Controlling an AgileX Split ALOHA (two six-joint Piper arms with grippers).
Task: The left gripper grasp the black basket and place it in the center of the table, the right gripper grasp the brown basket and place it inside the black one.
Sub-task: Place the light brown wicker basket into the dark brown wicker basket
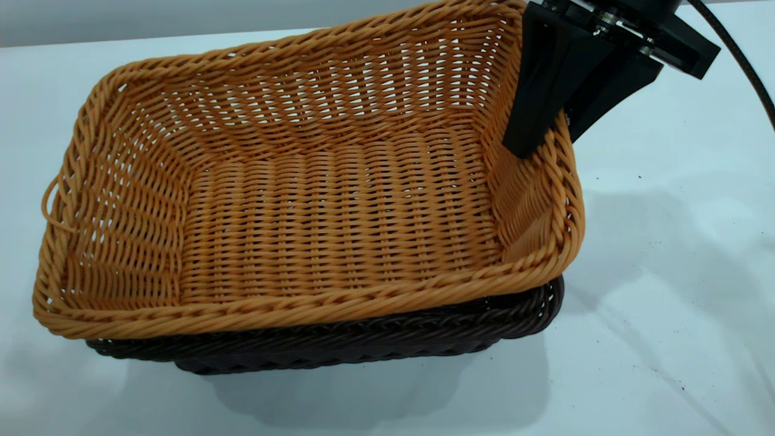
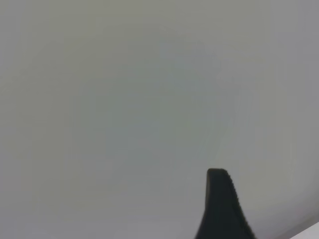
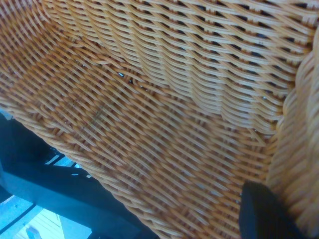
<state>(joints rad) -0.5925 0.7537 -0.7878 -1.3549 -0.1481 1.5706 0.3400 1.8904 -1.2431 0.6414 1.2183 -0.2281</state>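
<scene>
Currently the brown basket is held over the black basket, tilted: its right short end rides above the black rim, and its near long rim overhangs the dark one on the left. Only the black basket's near rim and right corner show beneath.

Right gripper comes in from the upper right, pinching the brown basket's right short wall just below the braided rim: one finger inside, the other outside. The right wrist view confirms weave close up, with a fingertip against the rim.

Left gripper: only one dark finger shows over a plain pale surface; can't tell whether it's spread or pressed together.

Worktop is plain white, a few dark specks to the right, with open room right of and in front of the baskets. A small loop sits at the brown basket's left short end.
</scene>
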